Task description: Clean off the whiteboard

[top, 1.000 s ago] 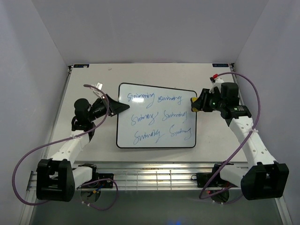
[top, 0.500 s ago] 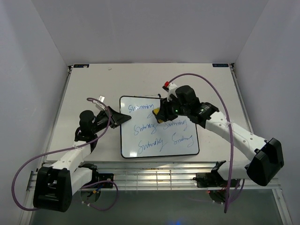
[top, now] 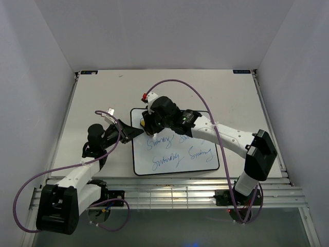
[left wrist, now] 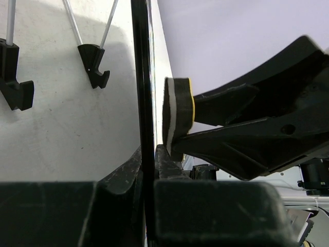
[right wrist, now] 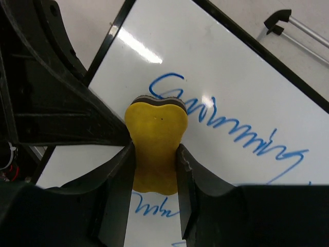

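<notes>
Top external view: right gripper (top: 145,122), closed on the yellow eraser (right wrist: 157,136), hovers just off the far-left corner of the whiteboard (top: 141,155); blue writing (top: 175,159) lies rightward and nearer along the board; left gripper (top: 134,131) clamps its left edge.

White arm segments (top: 234,138), black joints (top: 259,154), looping purple cables (top: 174,80), red connector (top: 145,96)
</notes>
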